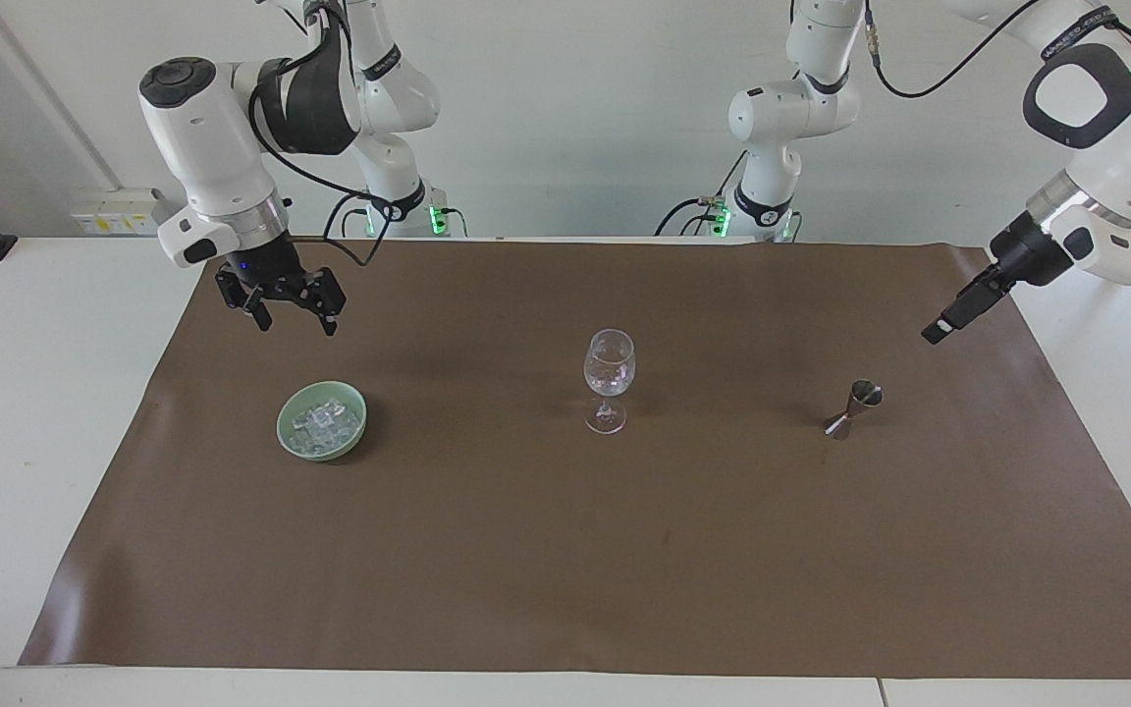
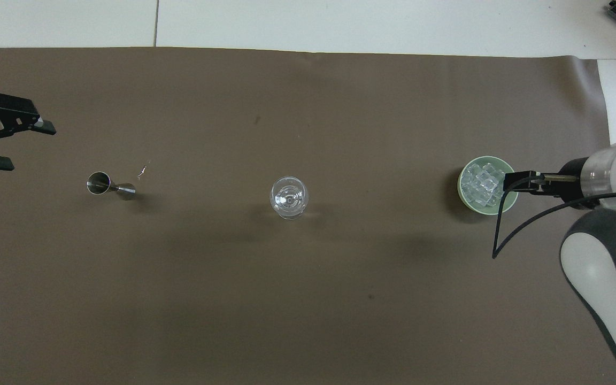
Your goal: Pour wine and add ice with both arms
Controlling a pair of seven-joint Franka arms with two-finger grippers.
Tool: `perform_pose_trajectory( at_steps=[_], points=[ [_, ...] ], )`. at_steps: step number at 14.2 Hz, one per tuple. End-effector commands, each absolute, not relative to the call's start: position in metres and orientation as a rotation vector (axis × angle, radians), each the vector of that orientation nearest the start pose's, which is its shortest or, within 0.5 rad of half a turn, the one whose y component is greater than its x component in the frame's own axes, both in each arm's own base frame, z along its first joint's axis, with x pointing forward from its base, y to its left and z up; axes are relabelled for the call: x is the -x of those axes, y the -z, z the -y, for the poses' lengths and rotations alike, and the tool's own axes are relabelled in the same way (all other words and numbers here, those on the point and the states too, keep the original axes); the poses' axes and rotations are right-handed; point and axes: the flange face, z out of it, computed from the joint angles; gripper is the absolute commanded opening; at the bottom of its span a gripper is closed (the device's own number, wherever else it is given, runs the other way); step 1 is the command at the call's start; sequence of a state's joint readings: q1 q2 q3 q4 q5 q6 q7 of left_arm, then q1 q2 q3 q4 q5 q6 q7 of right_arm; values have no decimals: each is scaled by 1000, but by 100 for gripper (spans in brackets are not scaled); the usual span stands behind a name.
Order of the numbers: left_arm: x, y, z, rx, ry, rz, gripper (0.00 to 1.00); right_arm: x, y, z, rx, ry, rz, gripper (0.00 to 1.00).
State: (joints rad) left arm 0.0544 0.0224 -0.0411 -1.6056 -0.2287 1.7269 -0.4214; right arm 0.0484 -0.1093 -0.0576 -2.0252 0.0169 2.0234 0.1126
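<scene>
The ice (image 1: 325, 422) (image 2: 480, 184) lies heaped in a small green bowl (image 1: 283, 432) (image 2: 462, 176) toward the right arm's end of the mat. My right gripper (image 1: 296, 324) hangs open and empty above the mat beside that bowl, touching nothing; in the overhead view it overlaps the bowl's rim. A clear stemmed wine glass (image 1: 609, 368) (image 2: 289, 197) stands mid-mat. A small metal jigger (image 1: 853, 407) (image 2: 106, 185) stands toward the left arm's end. My left gripper (image 1: 948, 319) (image 2: 25, 145) is raised over the mat's edge beside the jigger, open and empty. No wine shows.
A brown mat (image 1: 565, 570) (image 2: 308, 299) covers most of the white table (image 1: 35, 393). A black cable (image 2: 506, 235) loops from the right wrist over the mat next to the bowl. A tiny speck (image 2: 142, 171) lies beside the jigger.
</scene>
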Motion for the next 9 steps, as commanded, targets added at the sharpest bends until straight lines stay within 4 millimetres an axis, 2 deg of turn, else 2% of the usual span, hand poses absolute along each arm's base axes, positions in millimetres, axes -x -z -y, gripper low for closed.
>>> perform_pose_trajectory(
  at_steps=[1, 3, 4, 6, 7, 9],
  points=[
    [-561, -637, 46, 3258, 161, 435, 100, -535, -500, 7, 3094, 179, -164, 100],
    [-559, -644, 54, 3226, 191, 326, 100, -538, -496, 6, 3096, 184, -157, 100],
    [-553, -660, 63, 3203, 240, 237, 100, -540, -491, 6, 3099, 175, -141, 100],
    [-540, -676, 75, 3144, 296, 84, 100, -545, -478, 6, 3105, 147, -101, 100],
    [-540, -677, 81, 3140, 321, 28, 100, -547, -474, 6, 3106, 152, -97, 100],
    [-547, -675, 71, 3127, 409, -78, 100, -547, -457, 6, 3109, 136, -75, 100]
  ],
)
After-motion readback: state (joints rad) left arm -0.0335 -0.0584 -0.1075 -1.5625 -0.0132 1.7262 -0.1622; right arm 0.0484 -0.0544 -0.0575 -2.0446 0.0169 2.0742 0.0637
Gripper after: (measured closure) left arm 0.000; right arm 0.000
